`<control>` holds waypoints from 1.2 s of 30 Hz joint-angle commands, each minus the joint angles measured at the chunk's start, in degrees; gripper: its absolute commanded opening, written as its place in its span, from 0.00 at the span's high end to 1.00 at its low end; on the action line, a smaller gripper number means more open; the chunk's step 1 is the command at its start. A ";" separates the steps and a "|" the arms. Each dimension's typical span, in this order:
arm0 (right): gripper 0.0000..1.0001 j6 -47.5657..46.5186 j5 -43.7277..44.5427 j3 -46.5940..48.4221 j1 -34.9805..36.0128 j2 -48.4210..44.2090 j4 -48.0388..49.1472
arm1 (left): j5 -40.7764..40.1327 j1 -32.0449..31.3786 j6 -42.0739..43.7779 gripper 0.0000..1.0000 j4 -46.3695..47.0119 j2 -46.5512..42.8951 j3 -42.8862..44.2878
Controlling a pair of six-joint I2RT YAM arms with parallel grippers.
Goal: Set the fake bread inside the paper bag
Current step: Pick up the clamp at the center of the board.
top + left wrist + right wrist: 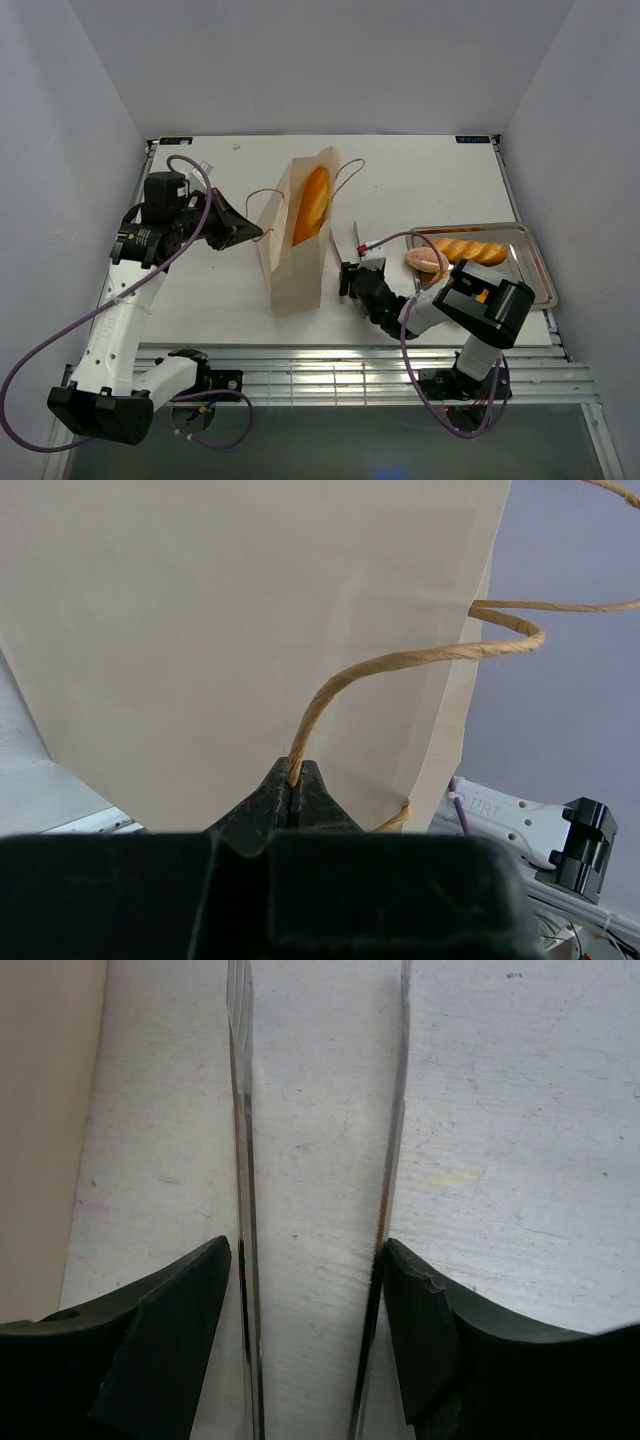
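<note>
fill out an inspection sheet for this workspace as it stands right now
surface: white table, faint scuffs
job's things: paper bag upright mid-table, baguette inside; ridged loaf and pinkish bun on the metal tray
clutter: nothing seen
pincers: left pincer shut on the bag's cord handle; right pincer closing on the metal tongs, nothing between their blades
cables: purple cables loop off both arms
surroundings: plain grey walls on three sides
</note>
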 commanded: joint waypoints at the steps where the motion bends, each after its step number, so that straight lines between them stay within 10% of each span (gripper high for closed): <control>1: 0.34 2.47 -0.27 -3.99 2.94 6.27 -5.53 | -0.38 0.11 0.99 1.00 1.30 -2.13 -0.45; 13: 0.91 7.03 2.10 -2.86 5.58 0.51 -14.73 | 1.46 0.11 -2.87 1.00 1.13 -1.43 3.67; 25: 0.92 14.51 -16.33 14.17 -1.08 -32.17 -59.71 | 4.54 0.20 -10.17 1.00 -2.39 -2.30 6.67; 36: 0.92 18.70 -51.41 28.16 -30.27 -44.61 -88.83 | 1.91 0.20 -10.44 1.00 1.12 -1.86 11.49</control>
